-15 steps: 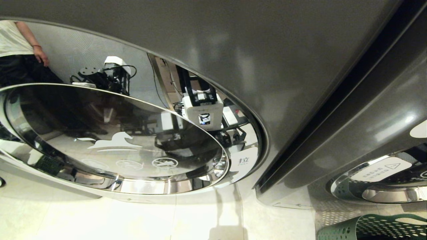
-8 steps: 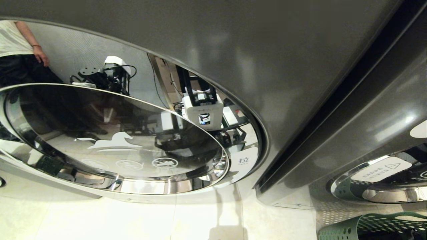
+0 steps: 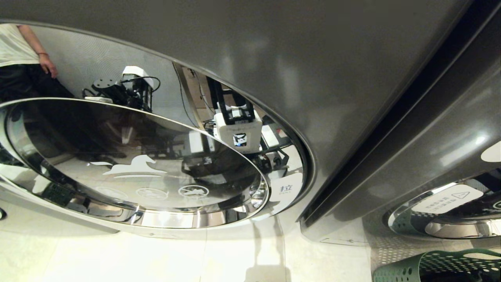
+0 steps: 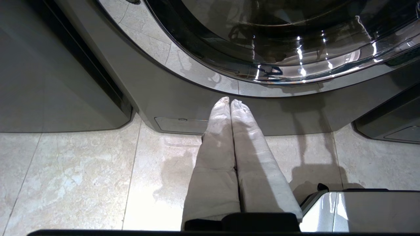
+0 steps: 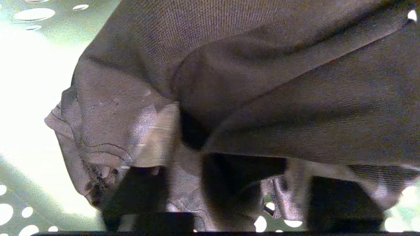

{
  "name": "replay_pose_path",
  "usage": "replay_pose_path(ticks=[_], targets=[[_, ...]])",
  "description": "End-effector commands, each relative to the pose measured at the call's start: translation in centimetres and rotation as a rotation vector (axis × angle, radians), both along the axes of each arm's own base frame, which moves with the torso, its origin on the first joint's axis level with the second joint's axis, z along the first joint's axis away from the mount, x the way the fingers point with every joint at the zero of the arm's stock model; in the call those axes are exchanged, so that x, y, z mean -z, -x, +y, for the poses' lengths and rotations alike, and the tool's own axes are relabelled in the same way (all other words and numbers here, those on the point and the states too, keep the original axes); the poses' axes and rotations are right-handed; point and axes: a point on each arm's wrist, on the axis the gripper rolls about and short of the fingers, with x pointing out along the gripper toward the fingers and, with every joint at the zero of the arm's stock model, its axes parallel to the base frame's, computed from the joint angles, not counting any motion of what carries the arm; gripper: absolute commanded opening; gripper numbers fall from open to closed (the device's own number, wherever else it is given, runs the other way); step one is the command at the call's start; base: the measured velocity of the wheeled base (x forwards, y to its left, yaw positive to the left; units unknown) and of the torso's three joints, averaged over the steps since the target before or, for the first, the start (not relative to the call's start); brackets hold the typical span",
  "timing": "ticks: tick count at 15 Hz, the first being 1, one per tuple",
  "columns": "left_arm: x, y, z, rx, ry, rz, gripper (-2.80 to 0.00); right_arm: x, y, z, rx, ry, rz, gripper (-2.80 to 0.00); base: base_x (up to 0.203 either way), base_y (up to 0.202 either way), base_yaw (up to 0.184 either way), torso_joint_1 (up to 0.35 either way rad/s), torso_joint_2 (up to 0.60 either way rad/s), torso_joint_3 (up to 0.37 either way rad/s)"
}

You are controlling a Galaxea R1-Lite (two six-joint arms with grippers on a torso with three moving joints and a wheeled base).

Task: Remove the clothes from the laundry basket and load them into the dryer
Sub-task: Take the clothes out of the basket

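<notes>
We face the dryer (image 3: 250,47), a dark grey front panel with a round glass door (image 3: 133,168) ringed in chrome. The door is closed against the panel and carries a white "pull" label (image 3: 285,189) at its right edge. A second machine (image 3: 442,129) stands to the right, separated from the first by a dark vertical seam. A person (image 3: 19,58) in a white top and dark trousers appears at the upper left, one hand hanging at the side.

The green perforated laundry basket (image 3: 407,266) sits on the pale tiled floor (image 3: 156,258) at the lower right corner of the head view, just in front of the second machine. Neither arm appears in the head view.

In the left wrist view, we see the left gripper (image 4: 228,101) pointing at the base of the dryer, above the floor tiles. Its two fabric-covered fingers (image 4: 213,154) lie pressed together along their length with nothing between them.

In the right wrist view, we see the right gripper (image 5: 226,196) inside the basket, whose green perforated wall (image 5: 19,203) shows around the edges. A dark brown garment (image 5: 262,82) fills most of this view and drapes over the fingers (image 5: 137,193). The folds hide the fingertips, so we cannot tell whether the fingers clamp the garment or merely stand spread among its folds. The garment lies in the basket, well apart from the closed door.
</notes>
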Motion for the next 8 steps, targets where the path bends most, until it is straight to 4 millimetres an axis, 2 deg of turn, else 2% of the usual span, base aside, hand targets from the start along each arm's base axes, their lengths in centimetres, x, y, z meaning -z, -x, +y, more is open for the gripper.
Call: replay_pose_path(ticks=[1,5,8], targets=[[0.0,0.0,0.0,0.0,0.0,-0.003,-2.8,-0.1,0.0,0.0,-0.003,0.002,-0.003,-2.8,0.0,0.0,0.0,0.0,0.0,0.0],[0.0,0.0,0.0,0.0,0.0,-0.001,-2.8,0.0,0.4,0.5,-0.001,-0.023,0.018,-2.8,0.0,0.0,0.0,0.0,0.0,0.0],[0.0,0.0,0.0,0.0,0.0,-0.002,-2.8,-2.1,0.7,0.0,0.012,-0.04,0.032,-2.8,0.0,0.0,0.0,0.0,0.0,0.0]])
